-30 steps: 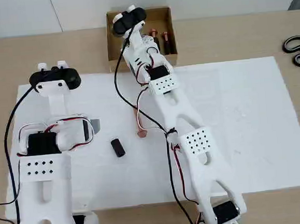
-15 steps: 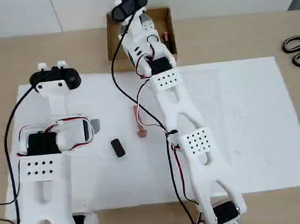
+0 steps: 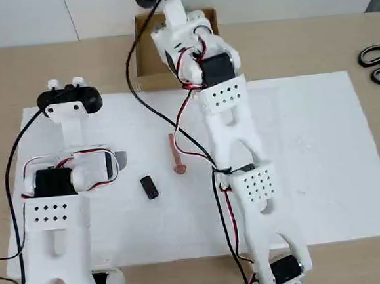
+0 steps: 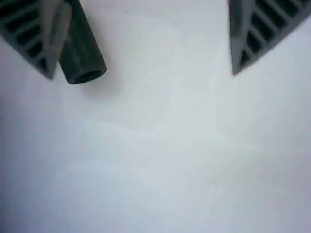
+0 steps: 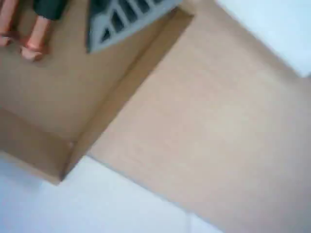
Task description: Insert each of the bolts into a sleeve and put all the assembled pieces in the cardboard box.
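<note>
One sleeve [image 4: 80, 53] lies near the left jaws, spread empty; right arm [image 3: 221, 106] overhangs the cardboard box [image 3: 145, 57].

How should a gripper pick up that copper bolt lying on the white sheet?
Probably by the shank just behind the head, coming straight down from above. The bolt lies flat on the sheet, long and thin, with its head at the end nearer the sleeve. Fingers closing across its width should pinch it and leave the tip free for inserting.
</note>
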`<state>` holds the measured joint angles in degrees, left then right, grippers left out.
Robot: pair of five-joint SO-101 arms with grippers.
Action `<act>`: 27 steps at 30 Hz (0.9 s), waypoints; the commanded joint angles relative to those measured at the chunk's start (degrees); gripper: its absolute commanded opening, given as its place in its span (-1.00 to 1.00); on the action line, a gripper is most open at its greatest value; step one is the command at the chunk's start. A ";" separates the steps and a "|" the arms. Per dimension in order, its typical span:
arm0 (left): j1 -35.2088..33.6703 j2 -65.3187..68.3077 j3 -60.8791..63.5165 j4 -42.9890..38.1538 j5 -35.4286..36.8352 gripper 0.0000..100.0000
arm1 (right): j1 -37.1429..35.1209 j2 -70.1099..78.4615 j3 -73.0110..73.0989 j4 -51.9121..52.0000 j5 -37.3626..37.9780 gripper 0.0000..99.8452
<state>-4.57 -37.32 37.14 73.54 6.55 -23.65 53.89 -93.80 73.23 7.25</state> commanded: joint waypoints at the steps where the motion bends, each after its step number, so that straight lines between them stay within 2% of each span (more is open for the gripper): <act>1: -0.09 -0.35 -0.22 -0.88 -0.26 -0.55 | -0.22 -10.68 -2.73 9.89 0.44 -0.58; 6: -0.18 -0.35 -0.13 -0.88 -0.26 -0.55 | 0.04 -18.86 -2.64 23.52 0.26 -0.58; 14: -0.35 -0.35 -0.13 -0.79 -0.18 -0.55 | 0.31 -25.01 -2.20 23.87 0.53 -0.58; 20: -0.09 -0.35 -0.13 -0.79 -0.09 -0.56 | 4.79 -28.97 -2.02 24.04 0.53 -0.58; 23: -0.09 -0.35 -0.13 -0.79 -0.09 -0.56 | 7.69 -31.96 3.78 24.04 0.53 -0.58; 27: -0.09 -0.35 -0.04 -0.79 0.00 -0.56 | 8.92 -40.22 19.78 24.04 0.53 -0.58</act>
<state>-4.57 -37.32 37.23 73.54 6.55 -15.56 20.92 -83.60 96.70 7.25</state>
